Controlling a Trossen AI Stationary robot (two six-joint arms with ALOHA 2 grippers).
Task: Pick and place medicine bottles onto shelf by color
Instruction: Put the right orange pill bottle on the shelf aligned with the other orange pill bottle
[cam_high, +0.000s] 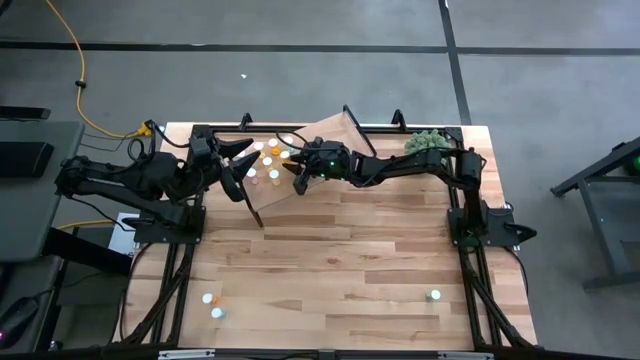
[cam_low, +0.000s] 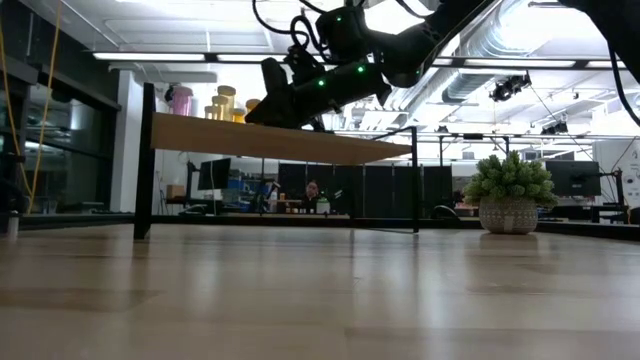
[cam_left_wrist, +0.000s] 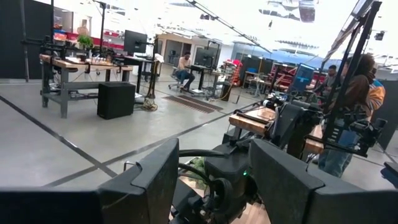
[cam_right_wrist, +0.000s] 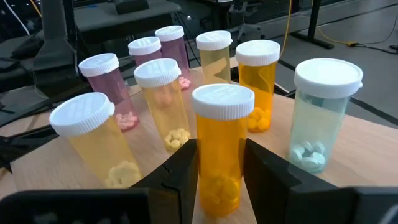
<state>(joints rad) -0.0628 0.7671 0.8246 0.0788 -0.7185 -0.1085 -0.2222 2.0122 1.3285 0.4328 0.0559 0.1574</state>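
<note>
The light-wood shelf stands at the table's far middle; in the low view it shows as a plank on black legs. Several white-capped bottles stand on its left part: pink, yellow, orange and teal. My right gripper is over the shelf, part open around an orange bottle among them. My left gripper is open and empty at the shelf's left side, pointing toward the right arm. My right gripper has the orange bottle's body between its two fingers, below the white cap. The bottle is upright. Whether its bottom rests on the shelf or hangs just above it, I cannot tell.
Two bottles stand on the tabletop near the front left, one more near the front right. A fuzzy green plant in a pot stands at the far right. People show in the room behind.
</note>
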